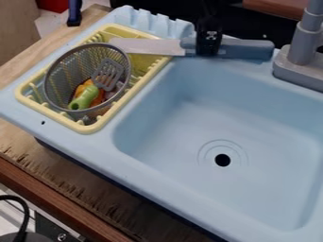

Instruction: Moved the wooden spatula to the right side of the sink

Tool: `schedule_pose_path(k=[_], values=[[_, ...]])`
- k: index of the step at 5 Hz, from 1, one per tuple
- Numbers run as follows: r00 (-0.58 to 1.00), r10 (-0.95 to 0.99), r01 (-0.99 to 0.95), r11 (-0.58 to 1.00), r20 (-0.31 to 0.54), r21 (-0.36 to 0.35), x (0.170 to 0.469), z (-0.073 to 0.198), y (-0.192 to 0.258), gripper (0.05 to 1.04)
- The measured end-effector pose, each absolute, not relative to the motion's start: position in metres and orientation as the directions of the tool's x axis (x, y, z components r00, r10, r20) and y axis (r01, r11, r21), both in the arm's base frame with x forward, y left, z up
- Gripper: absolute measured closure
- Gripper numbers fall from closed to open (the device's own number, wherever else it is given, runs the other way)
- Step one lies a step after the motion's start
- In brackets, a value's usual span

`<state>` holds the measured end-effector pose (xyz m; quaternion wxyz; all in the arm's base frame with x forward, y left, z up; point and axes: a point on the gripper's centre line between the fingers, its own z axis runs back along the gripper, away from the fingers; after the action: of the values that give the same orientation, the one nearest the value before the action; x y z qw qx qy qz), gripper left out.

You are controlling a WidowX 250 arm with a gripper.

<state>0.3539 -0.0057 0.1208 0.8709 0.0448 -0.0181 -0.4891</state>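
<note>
- Pale-blue sink (164, 137), camera view: wooden counter (88, 184) at seven o'clock, yellow rack (85, 128) at ten, grey faucet (304, 38) at two.
- Near twelve o'clock, rear rim: my gripper (208, 47) is at a blue-handled knife-like utensil (245, 49).
- Likely light, stiff, slightly slippery; I favour a mid-handle grasp.

Glossy blue plastic sink (164, 160), metal mesh strainer (58, 78).

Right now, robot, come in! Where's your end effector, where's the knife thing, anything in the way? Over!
End effector at blue-grey handle, grip unclear. Knife-like tool behind sink basin. Grey faucet near handle's end, might block rightward moves.
</note>
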Motion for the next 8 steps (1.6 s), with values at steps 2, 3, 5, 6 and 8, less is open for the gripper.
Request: schedule_pose_path(k=[2,3,5,6,8], values=[[0.523,-0.852,0.85,0.519,-0.017,0.086,0.351,0.12,-0.015,0.087],[0.501,-0.865,0.86,0.5,0.015,0.1,0.346,0.138,-0.022,0.087],[0.474,-0.88,0.878,0.474,0.008,0.067,0.334,0.147,-0.032,0.087],[0.462,-0.887,0.884,0.462,0.024,0.075,0.326,0.154,-0.039,0.087],[0.441,-0.897,0.894,0.438,-0.013,0.095,0.293,0.136,-0.06,0.086]])
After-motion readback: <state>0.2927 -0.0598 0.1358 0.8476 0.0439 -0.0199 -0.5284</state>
